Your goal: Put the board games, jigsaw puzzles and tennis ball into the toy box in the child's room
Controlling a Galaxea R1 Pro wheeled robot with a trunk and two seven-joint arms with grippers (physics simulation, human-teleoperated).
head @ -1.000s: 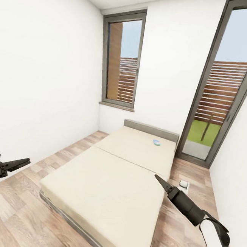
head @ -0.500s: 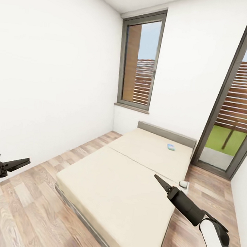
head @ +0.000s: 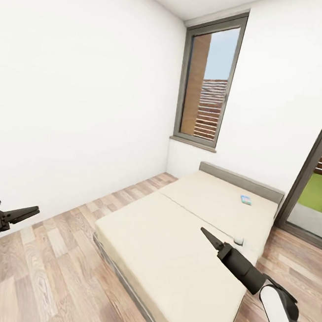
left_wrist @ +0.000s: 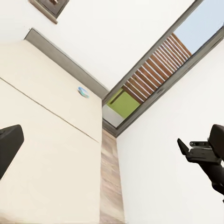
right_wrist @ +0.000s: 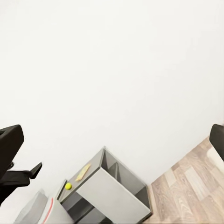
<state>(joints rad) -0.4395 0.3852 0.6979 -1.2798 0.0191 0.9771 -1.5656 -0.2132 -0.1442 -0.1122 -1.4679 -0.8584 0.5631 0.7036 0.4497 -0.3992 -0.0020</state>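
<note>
One small blue printed board game (head: 246, 199) lies near the headboard of the large beige bed (head: 182, 242); both grippers' jaws hang released, grasping nothing.

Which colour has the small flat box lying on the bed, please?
Mostly blue, the box near the headboard; clearest in the head view.

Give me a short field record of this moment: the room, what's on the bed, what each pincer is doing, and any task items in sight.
room: white walls, wood-plank floor, tall window
bed: bare beige mattress
on bed: small blue board game near the headboard
left pincer: over the floor, holding nothing
right pincer: over the bed, holding nothing
right wrist view: tennis ball on the table
</note>
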